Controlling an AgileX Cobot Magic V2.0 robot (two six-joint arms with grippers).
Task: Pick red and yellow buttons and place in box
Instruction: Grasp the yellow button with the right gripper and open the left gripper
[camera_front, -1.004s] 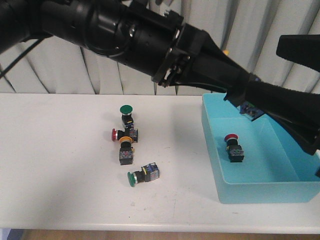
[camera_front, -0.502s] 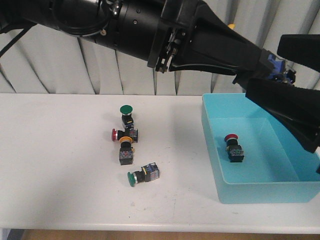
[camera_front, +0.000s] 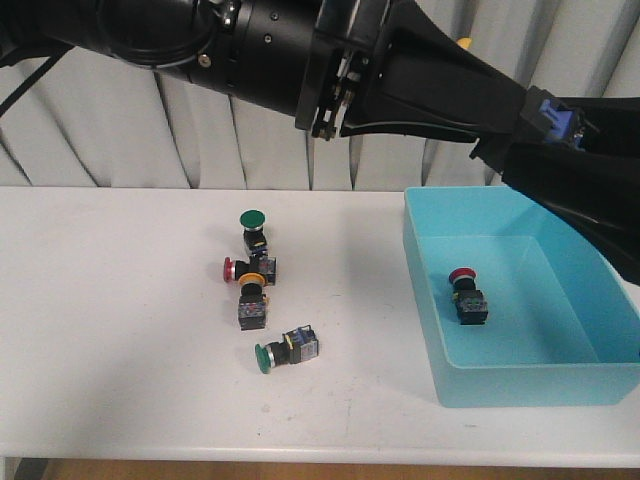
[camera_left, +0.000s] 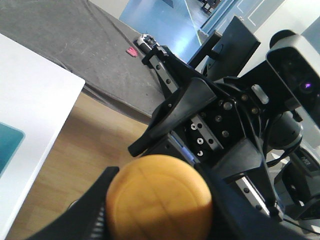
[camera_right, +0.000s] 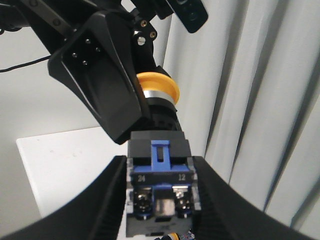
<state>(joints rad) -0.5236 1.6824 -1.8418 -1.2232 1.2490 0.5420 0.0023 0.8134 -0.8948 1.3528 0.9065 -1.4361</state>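
A yellow button (camera_front: 556, 122) hangs high above the turquoise box (camera_front: 520, 385), held from both ends. My left gripper (camera_front: 528, 118) is shut on its yellow cap (camera_left: 159, 197). My right gripper (camera_right: 159, 200) is shut on its black body with the blue clip (camera_right: 159, 172). The cap (camera_right: 159, 86) shows beyond the body, beside a left finger (camera_right: 110, 95). A red button (camera_front: 465, 295) lies inside the box. On the table lie another red button (camera_front: 238, 268) and another yellow button (camera_front: 252, 300), touching each other.
Two green-capped switches are on the white table (camera_front: 100, 330). One (camera_front: 252, 225) stands by the cluster. The other (camera_front: 285, 350) lies nearer the front edge. Grey curtains (camera_front: 130, 140) hang behind the table. The left arm (camera_front: 250, 50) spans the upper view.
The left arm lifted the yellow button up and to the right, to the open right gripper. The right fingers have since closed onto the button's body.
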